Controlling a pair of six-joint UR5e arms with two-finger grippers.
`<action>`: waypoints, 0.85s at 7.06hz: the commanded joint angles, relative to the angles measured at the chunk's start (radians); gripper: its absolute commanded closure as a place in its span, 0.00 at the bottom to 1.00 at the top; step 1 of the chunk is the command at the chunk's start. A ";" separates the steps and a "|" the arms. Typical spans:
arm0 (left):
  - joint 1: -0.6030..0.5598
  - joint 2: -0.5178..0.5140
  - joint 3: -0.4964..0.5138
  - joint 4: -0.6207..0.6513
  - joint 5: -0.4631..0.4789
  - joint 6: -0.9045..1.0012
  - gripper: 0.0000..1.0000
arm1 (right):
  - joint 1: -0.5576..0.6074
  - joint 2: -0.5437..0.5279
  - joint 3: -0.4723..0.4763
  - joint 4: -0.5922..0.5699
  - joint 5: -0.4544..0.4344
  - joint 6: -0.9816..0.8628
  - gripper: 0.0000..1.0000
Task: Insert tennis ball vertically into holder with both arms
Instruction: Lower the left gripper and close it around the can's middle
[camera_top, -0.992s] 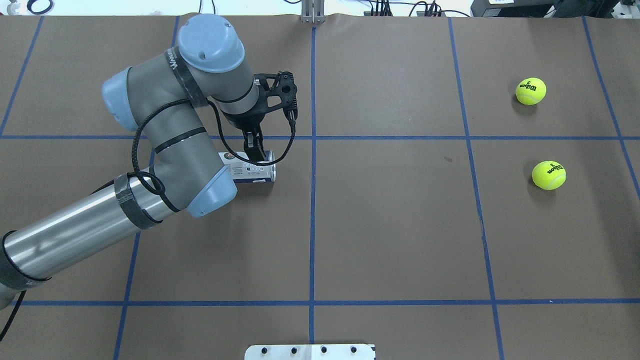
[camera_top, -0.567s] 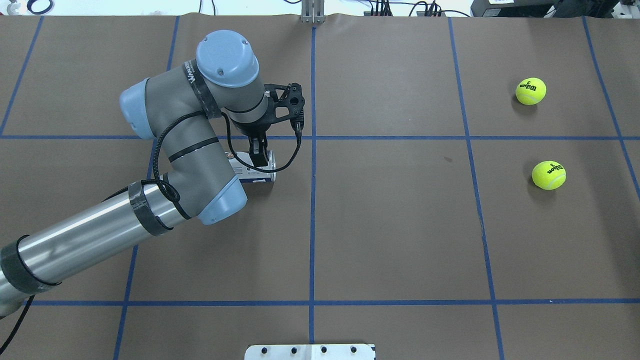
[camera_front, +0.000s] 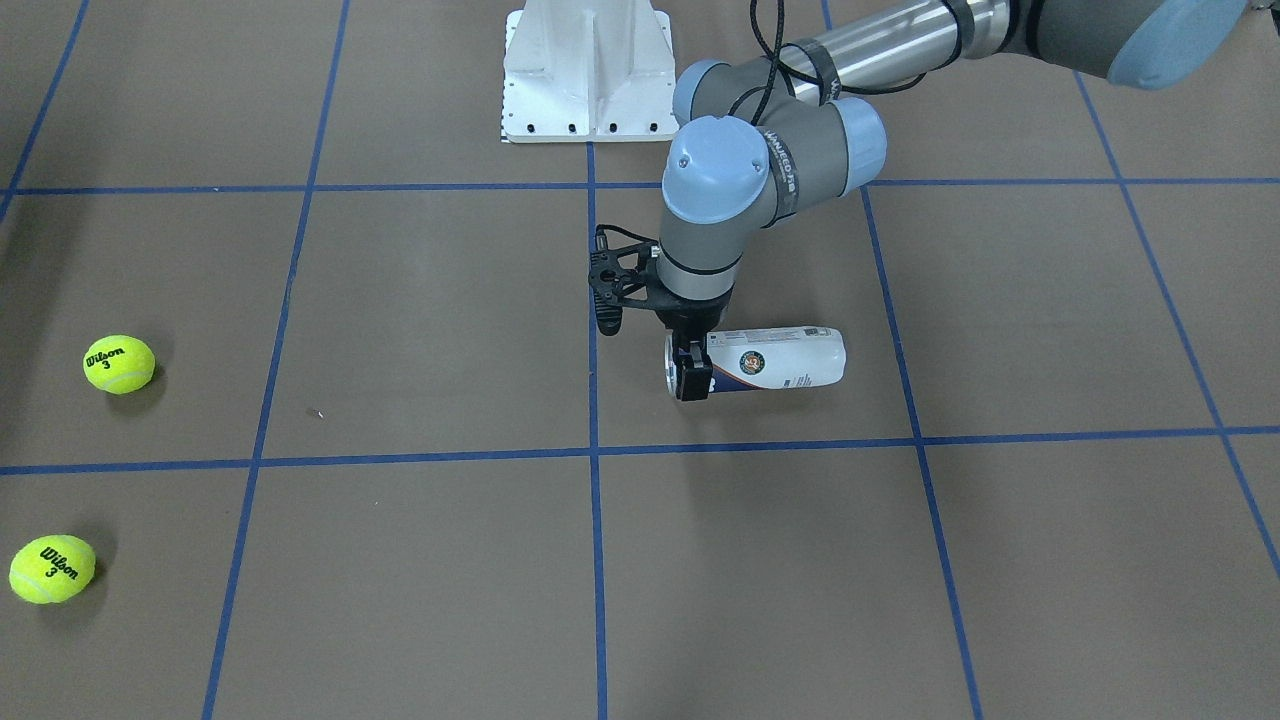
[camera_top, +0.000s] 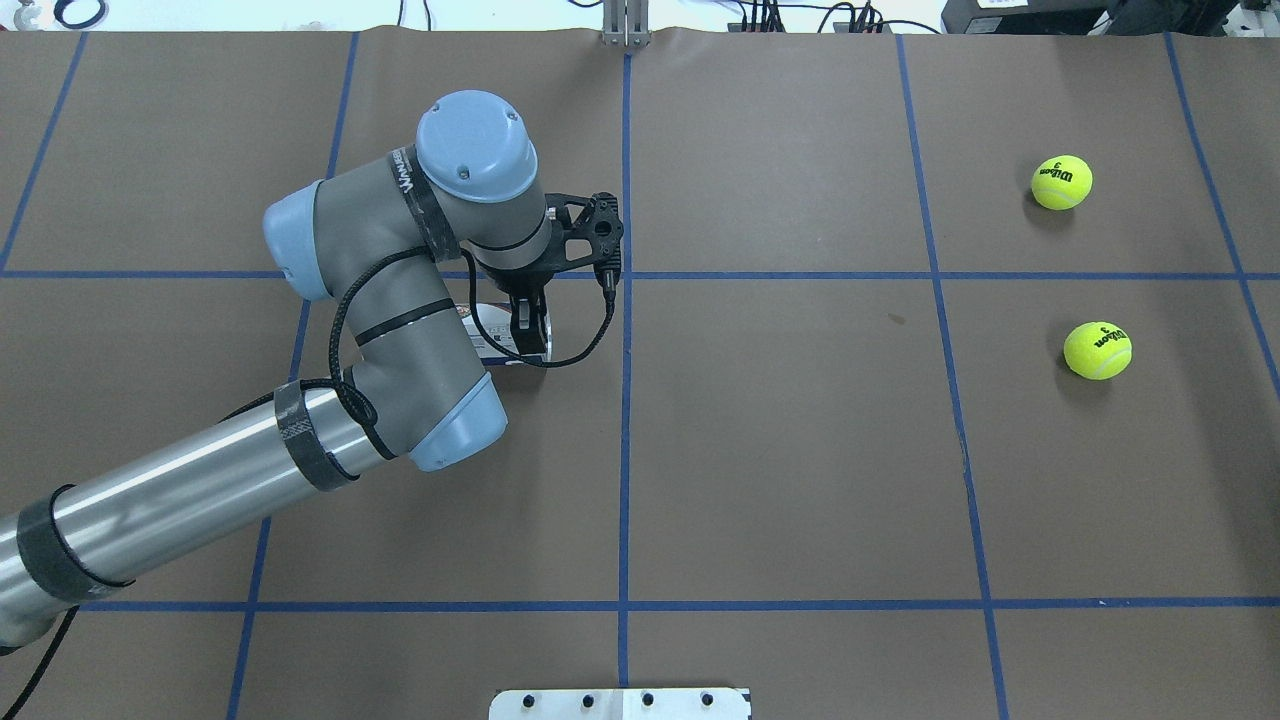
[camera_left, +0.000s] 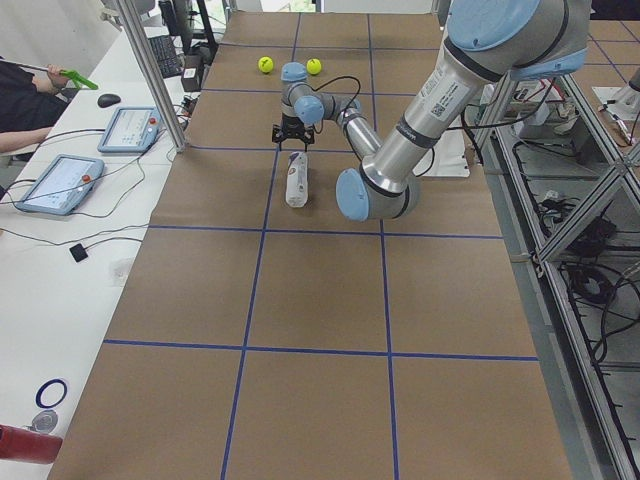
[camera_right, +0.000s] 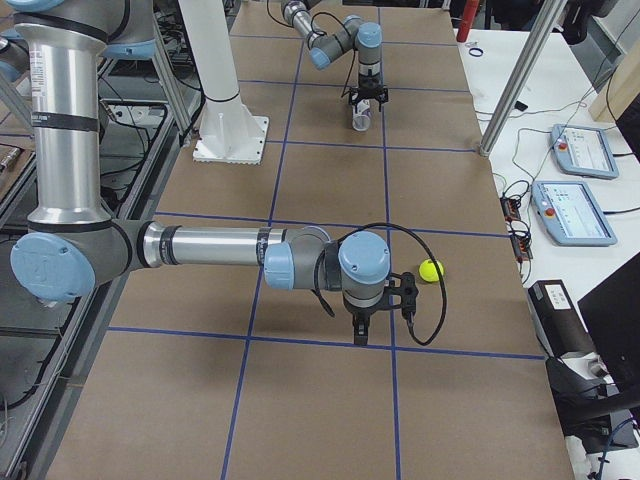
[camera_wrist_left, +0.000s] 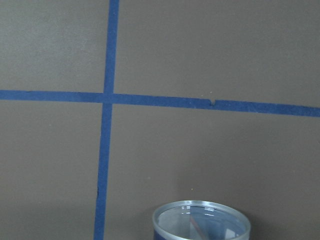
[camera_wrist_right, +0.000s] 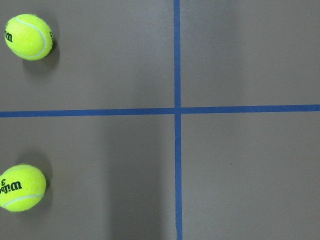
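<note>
1. The left gripper (camera_front: 690, 372) was held at the holder's mouth end. Whether the grip was made could not be told.
2. The holder was lying on its side on the table (camera_top: 800, 450), on the robot's left, its mouth turned toward the centre line.
3. The step in hand was judged to be the seizing of the holder. Next, a firm grip and a swing to upright, mouth up, would be called for.
4. The right gripper (camera_right: 362, 338) was hung beside the near ball (camera_top: 1097, 350) and far ball (camera_top: 1062, 182), both resting on the table. Its state could not be told.
5. Since a second earlier, the left wrist had been carried toward the centre line and the gripper brought over the mouth end. The holder was found unmoved.
</note>
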 joint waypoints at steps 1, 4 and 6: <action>0.014 0.000 0.010 -0.003 0.004 -0.002 0.00 | 0.000 0.000 0.000 0.001 0.000 -0.001 0.01; 0.017 0.000 0.034 -0.004 0.004 0.001 0.00 | 0.000 0.000 -0.002 0.001 0.000 -0.001 0.01; 0.024 -0.003 0.047 -0.006 0.004 0.000 0.00 | 0.000 0.000 0.000 0.001 0.001 -0.001 0.01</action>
